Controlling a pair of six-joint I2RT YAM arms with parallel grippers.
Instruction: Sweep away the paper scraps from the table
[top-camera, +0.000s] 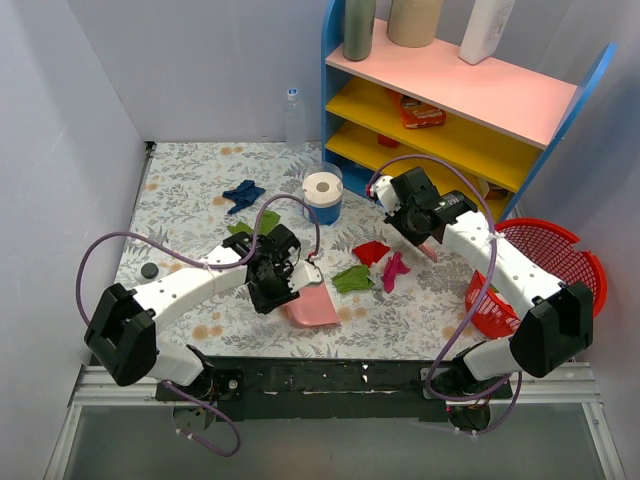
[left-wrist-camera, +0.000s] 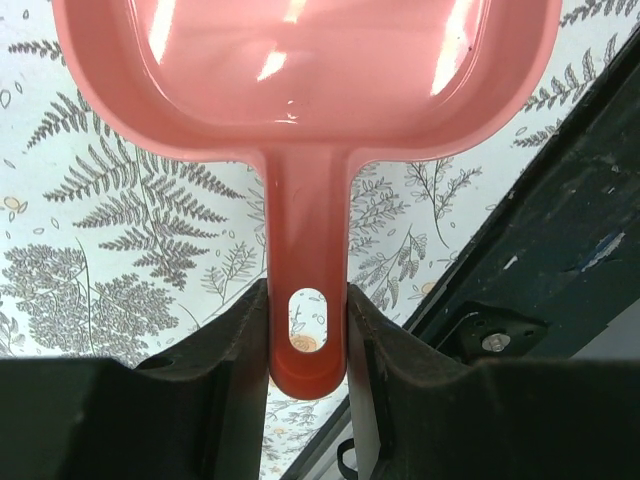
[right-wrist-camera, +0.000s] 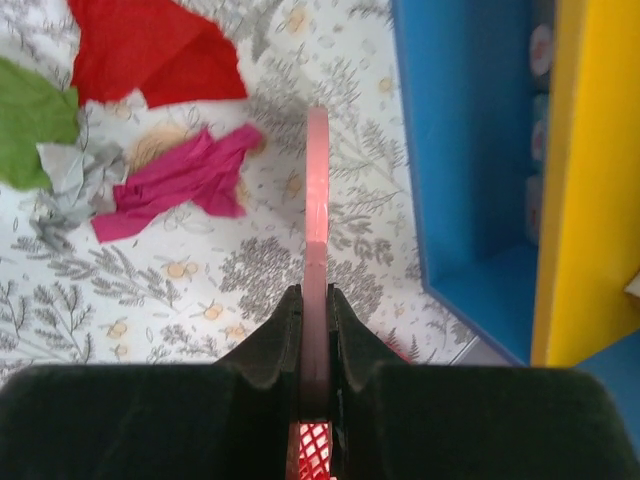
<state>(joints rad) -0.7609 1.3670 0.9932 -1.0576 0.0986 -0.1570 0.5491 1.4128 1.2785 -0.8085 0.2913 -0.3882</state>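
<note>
Paper scraps lie on the flower-print table (top-camera: 190, 215): a dark blue one (top-camera: 243, 195), a green one (top-camera: 262, 222), a red one (top-camera: 371, 252), another green one (top-camera: 351, 278) and a magenta one (top-camera: 394, 270). The right wrist view shows the red scrap (right-wrist-camera: 150, 50), the magenta scrap (right-wrist-camera: 185, 180), a whitish scrap (right-wrist-camera: 75, 185) and a green scrap (right-wrist-camera: 30, 130). My left gripper (left-wrist-camera: 308, 292) is shut on the handle (left-wrist-camera: 308, 250) of a pink dustpan (top-camera: 312, 306), left of the middle scraps. My right gripper (right-wrist-camera: 317, 300) is shut on a thin pink brush handle (right-wrist-camera: 317, 190), right of the magenta scrap; its head is hidden.
A red mesh basket (top-camera: 560, 250) stands off the table's right edge. A blue shelf (top-camera: 440, 110) with pink and yellow boards is at the back right. A blue cup with a white paper roll (top-camera: 323, 195), a clear bottle (top-camera: 295, 115) and a black cap (top-camera: 149, 270) stand on the table.
</note>
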